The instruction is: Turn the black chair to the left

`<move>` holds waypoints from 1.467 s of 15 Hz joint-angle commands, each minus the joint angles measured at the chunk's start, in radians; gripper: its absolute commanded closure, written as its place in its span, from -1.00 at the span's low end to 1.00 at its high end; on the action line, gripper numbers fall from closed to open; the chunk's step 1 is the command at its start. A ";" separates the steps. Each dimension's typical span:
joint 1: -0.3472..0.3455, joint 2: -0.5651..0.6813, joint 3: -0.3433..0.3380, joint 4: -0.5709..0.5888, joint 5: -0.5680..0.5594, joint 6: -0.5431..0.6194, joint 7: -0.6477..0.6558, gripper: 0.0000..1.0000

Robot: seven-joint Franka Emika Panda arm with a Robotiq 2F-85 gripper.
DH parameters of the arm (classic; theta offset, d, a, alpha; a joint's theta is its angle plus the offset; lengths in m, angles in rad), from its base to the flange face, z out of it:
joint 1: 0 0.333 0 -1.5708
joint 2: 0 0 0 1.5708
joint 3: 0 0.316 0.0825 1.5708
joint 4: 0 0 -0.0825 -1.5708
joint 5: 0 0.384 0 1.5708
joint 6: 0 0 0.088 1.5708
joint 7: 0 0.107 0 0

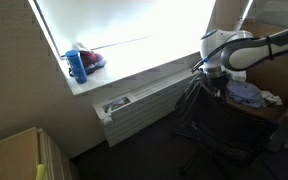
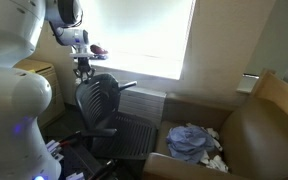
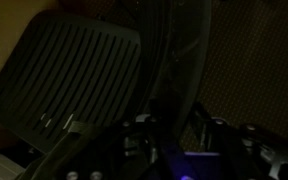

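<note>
black chair (image 2: 98,102): standing just in front of the radiator (image 1: 134,108), backrest upright
gripper (image 2: 83,73): hanging at the backrest's top edge, near the radiator
jaws: partly open, most likely closed on the backrest

A small room was lit by a large window (image 1: 124,40), overexposed so that nothing could be made out beyond it. A blue and red object (image 1: 81,63) was set on the pale sill (image 1: 134,80). Beneath it, a white slatted heater (image 1: 134,108) was mounted against the beige wall (image 1: 19,70). The floor (image 1: 134,155) was covered by deep shadow. In an exterior view, crumpled blue cloth (image 2: 192,140) was heaped on a tan seat (image 2: 274,120).
</note>
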 commanded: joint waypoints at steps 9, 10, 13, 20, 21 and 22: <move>-0.059 0.016 0.054 0.013 -0.005 -0.037 -0.230 0.78; -0.074 0.001 0.056 -0.005 0.001 -0.054 -0.243 0.78; -0.081 -0.037 0.018 -0.033 0.033 -0.203 -0.079 0.78; -0.161 -0.171 0.008 -0.174 0.129 -0.511 0.044 0.25; -0.147 -0.133 0.017 -0.129 0.104 -0.442 0.043 0.26; -0.158 -0.144 0.016 -0.135 0.109 -0.489 0.043 0.24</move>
